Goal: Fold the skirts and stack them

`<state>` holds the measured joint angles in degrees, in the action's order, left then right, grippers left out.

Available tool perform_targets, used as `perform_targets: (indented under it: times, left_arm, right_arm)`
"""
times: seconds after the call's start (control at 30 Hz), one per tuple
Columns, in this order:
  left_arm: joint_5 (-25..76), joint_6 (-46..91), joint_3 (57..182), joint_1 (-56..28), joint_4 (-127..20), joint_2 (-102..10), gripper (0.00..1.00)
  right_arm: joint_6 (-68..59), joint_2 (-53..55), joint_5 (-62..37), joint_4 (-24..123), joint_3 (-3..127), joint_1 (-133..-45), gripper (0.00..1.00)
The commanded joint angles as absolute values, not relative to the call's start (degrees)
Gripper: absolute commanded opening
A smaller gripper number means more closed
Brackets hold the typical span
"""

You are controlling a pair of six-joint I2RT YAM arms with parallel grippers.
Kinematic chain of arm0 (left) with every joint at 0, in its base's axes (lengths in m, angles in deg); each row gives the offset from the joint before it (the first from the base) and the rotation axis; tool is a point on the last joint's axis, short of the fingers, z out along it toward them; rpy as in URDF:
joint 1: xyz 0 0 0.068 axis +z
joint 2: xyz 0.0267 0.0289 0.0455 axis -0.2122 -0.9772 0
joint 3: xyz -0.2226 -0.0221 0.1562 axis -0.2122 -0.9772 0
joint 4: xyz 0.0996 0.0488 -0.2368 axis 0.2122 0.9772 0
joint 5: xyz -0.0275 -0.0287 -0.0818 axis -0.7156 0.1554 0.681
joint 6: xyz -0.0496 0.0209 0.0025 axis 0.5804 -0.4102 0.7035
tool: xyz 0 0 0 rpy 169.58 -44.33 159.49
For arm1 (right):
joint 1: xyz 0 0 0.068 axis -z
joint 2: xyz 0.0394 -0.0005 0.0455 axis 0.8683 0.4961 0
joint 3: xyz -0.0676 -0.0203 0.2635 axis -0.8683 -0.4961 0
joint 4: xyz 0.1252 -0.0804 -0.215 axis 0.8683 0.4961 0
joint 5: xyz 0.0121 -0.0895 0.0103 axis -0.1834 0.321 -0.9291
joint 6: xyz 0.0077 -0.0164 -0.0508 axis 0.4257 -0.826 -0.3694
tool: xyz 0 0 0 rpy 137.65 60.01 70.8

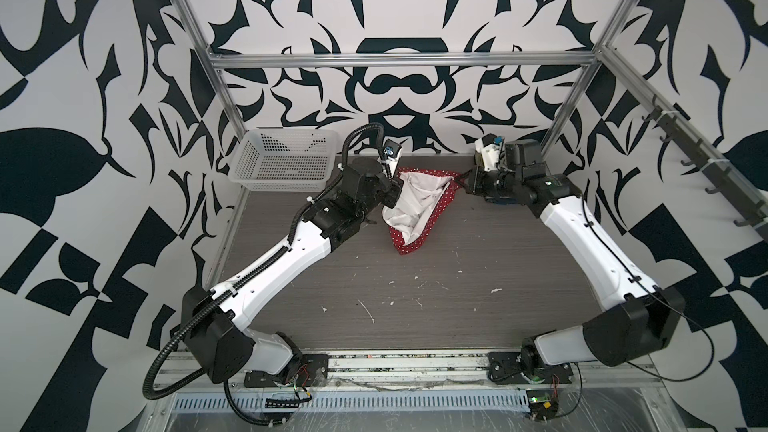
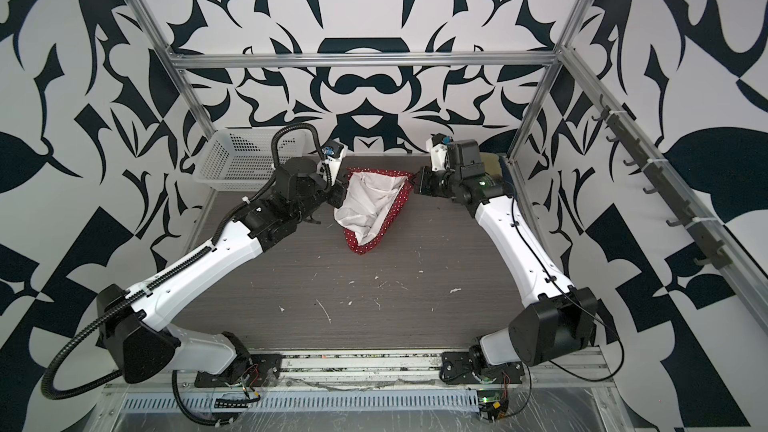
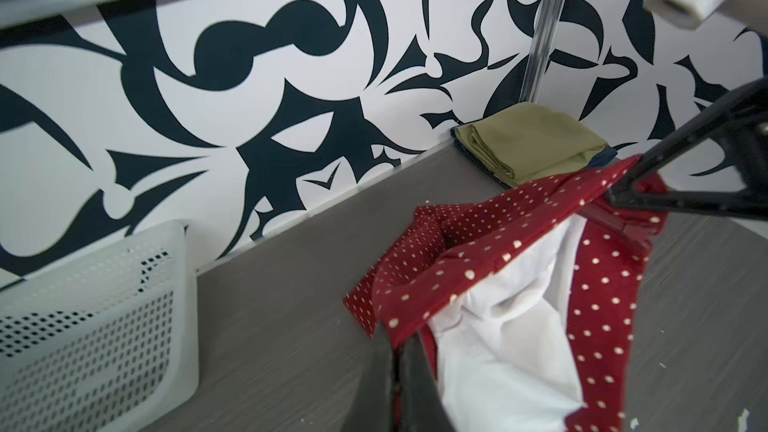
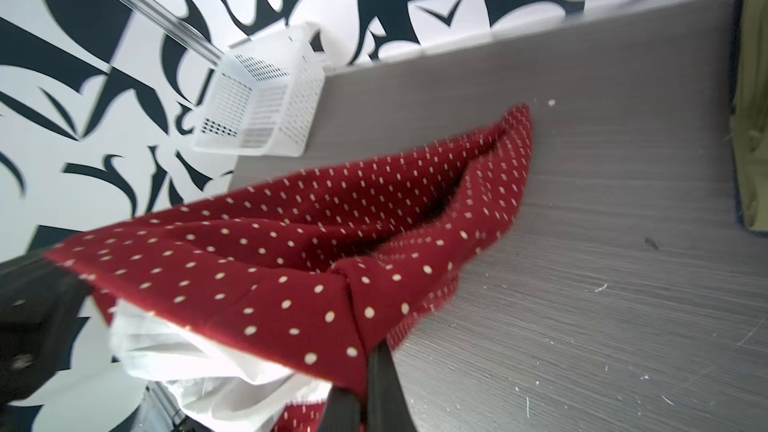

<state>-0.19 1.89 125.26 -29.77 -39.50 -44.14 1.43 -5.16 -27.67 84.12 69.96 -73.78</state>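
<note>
Skirt status: red polka-dot skirt (image 1: 437, 210) stretched between left gripper (image 1: 394, 200) and right gripper (image 1: 462, 179), both pinched shut on it. Olive-green skirt (image 3: 536, 139) folded atop dark blue skirt (image 3: 478, 162).

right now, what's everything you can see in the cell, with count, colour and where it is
polka-dot skirt: one, red with white dots and white lining, far middle of the table, held between both grippers
olive skirt: one, olive-green, folded, far right corner, on top of the denim skirt
denim skirt: one, dark blue, under the olive skirt, only its edges show
basket: one, white perforated plastic, far left corner
table: one, grey wood grain with white flecks
hook rail: one, dark, along the right wall
left gripper: one, black, shut on the polka-dot skirt's left edge
right gripper: one, black, shut on its right corner
</note>
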Motion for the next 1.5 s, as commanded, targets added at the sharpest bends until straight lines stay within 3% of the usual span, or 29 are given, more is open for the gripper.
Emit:
perform_targets:
  times: [0.0,0.37,0.5,0.57,0.63,0.7,0.77,0.87,1.0,1.17,1.47]
  left_arm:
    - [-5.5,-1.9,128.3,-28.6,-36.1,-43.1,0.0]
    - [7.6,-1.7,134.5,-28.5,-33.5,-49.0,0.0]
    - [11.5,-1.6,134.4,-28.5,-37.3,-54.5,0.1]
    - [11.6,-0.2,132.1,-28.5,-41.7,-58.3,0.28]
    - [11.9,1.8,130.1,-28.5,-44.7,-61.3,0.33]
    - [12.2,3.8,127.6,-28.5,-48.3,-63.0,0.59]
    - [11.0,6.4,125.0,-28.6,-50.0,-62.9,0.77]
    - [8.8,9.9,120.6,-28.5,-49.5,-58.9,0.89]
    - [8.4,14.0,112.5,-28.6,-50.4,-51.3,0.97]
    - [9.1,18.1,106.3,-28.5,-49.3,-48.7,0.96]
    - [15.4,24.8,111.2,-30.1,-49.0,-59.7,0.89]
  right_arm:
    - [1.7,-6.1,-26.6,88.4,72.8,-72.3,0.0]
    - [2.2,-6.7,-30.6,88.2,71.1,-72.5,0.0]
    - [3.9,-4.5,-31.6,84.5,66.2,-70.7,0.0]
    - [9.3,-3.4,-34.4,76.1,59.9,-68.4,0.0]
    - [13.9,-2.4,-35.8,68.3,54.2,-66.1,0.0]
    - [16.2,-1.0,-36.1,64.1,50.8,-64.4,0.0]
    - [17.6,0.3,-36.2,61.2,48.5,-62.7,0.0]
    - [17.9,1.4,-36.5,60.0,47.6,-61.4,0.0]
    - [16.9,2.4,-36.2,60.2,47.1,-60.7,0.0]
    - [15.1,3.4,-35.7,60.4,45.9,-60.1,0.0]
    - [14.0,2.3,-34.7,60.5,42.8,-59.8,0.0]
